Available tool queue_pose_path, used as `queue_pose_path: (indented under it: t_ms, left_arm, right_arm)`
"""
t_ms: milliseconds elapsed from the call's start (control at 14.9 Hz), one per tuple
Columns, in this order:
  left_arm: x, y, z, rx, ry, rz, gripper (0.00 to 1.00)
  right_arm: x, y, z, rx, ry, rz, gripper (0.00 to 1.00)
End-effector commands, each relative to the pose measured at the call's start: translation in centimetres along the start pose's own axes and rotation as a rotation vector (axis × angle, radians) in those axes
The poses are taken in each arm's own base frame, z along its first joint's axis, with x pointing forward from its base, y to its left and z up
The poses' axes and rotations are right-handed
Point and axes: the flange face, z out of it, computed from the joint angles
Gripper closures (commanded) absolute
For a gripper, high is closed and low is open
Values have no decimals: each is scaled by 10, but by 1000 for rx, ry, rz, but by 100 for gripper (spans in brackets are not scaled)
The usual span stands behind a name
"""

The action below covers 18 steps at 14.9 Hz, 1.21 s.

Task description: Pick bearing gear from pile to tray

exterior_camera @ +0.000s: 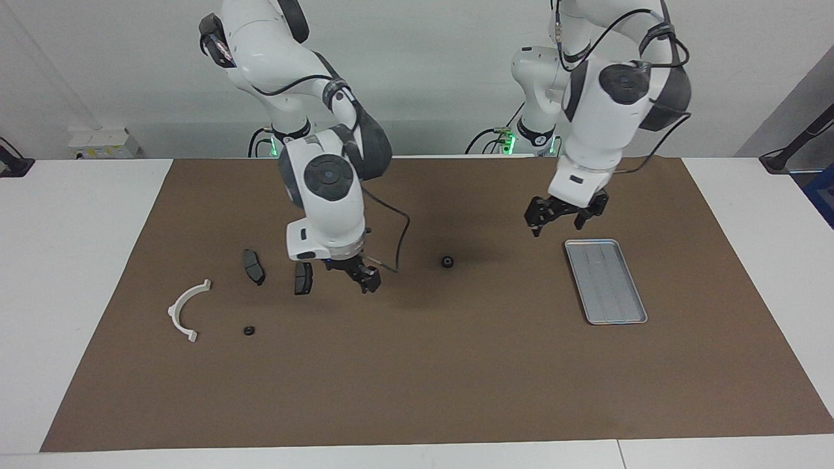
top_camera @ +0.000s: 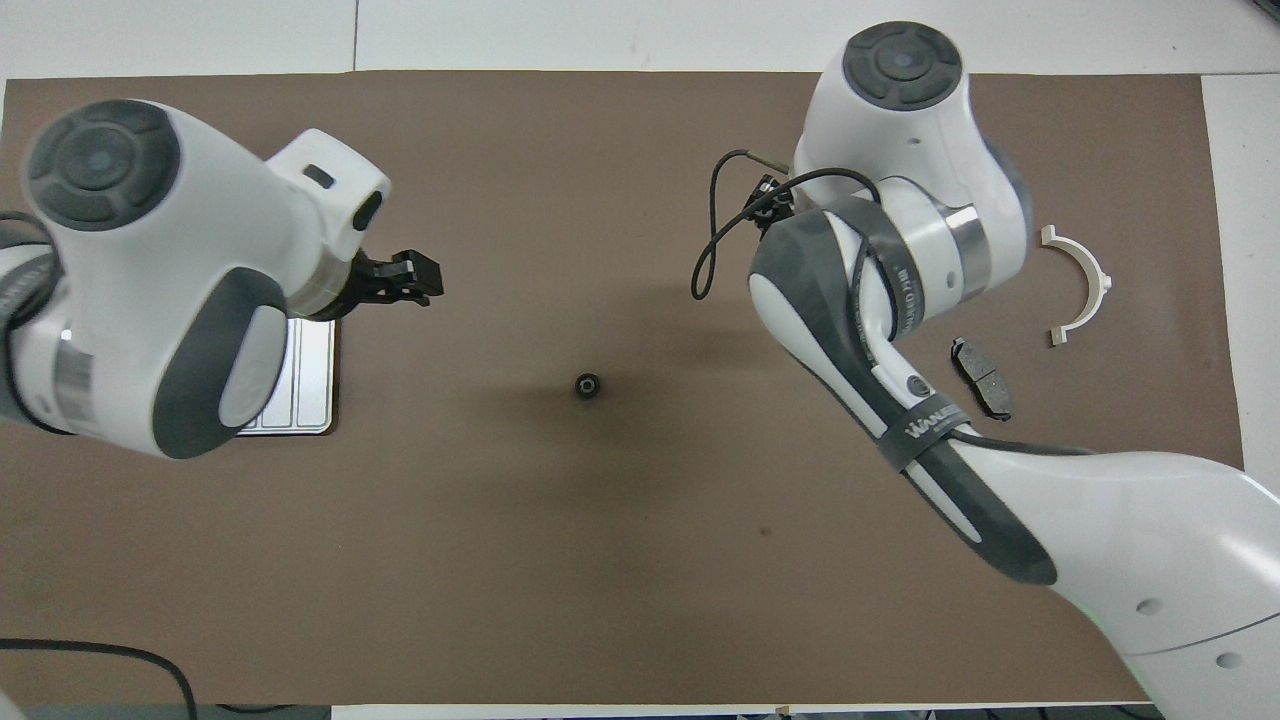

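Although the tray [exterior_camera: 605,280] is where the part belongs, you see in the facing view that one small black bearing gear [exterior_camera: 447,262] lies alone on the brown mat [exterior_camera: 417,378], between the tray and the pile, well apart from both. That mid-surface spot looks like a hand-over point each arm can reach. The left tool [exterior_camera: 555,221] hangs open and empty above the mat just beside the tray's robot-side end, on the gear's side of it. The right tool [exterior_camera: 363,277] hangs well above the mat, next to a dark brake pad [exterior_camera: 302,278]; it holds nothing, and you cannot read its fingers here. A second brake pad [exterior_camera: 253,266], a white half-ring [exterior_camera: 187,310] and another small black piece [exterior_camera: 248,330] lie past it from the tray, toward the right arm's end.

In the overhead view, you find the gear [top_camera: 587,385] bare on the mat, with the left tool [top_camera: 405,279] still short of it and most of the tray [top_camera: 300,385] covered by the left arm. The right arm hides its own tool and one pad.
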Motion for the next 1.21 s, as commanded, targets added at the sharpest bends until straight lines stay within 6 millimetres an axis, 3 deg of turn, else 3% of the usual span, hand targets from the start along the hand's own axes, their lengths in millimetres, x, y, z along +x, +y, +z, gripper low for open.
queue_pose_path:
  t_ms: [0,134,335,536,670,871,1005,1139]
  left_arm:
    - [-1,50,18,15,9,-1,0]
    - [-4,83,55,20,0,-32,0]
    - [5,102,99,-11,22,-67,0]
    - [-1,117,120,-19,14,-92,0]
    - [-18,137,128,-16,3,-144,0]
    - [-41,162,132,-15,-7,-134,0]
    - [-46,163,143,-32,1,-143,0]
    - [-62,163,162,-35,-4,-130,0]
  right_arm:
    - [47,42,15,-14,-5,-38,0]
    - [87,85,33,-14,-20,-83,0]
    - [124,129,68,-23,9,-140,0]
    - [137,132,112,-27,17,-137,0]
    - [141,132,131,-29,25,-140,0]
    - [148,132,142,-23,54,-149,0]
    - [149,132,143,-28,69,-158,1]
    - [151,135,145,-25,70,-153,8]
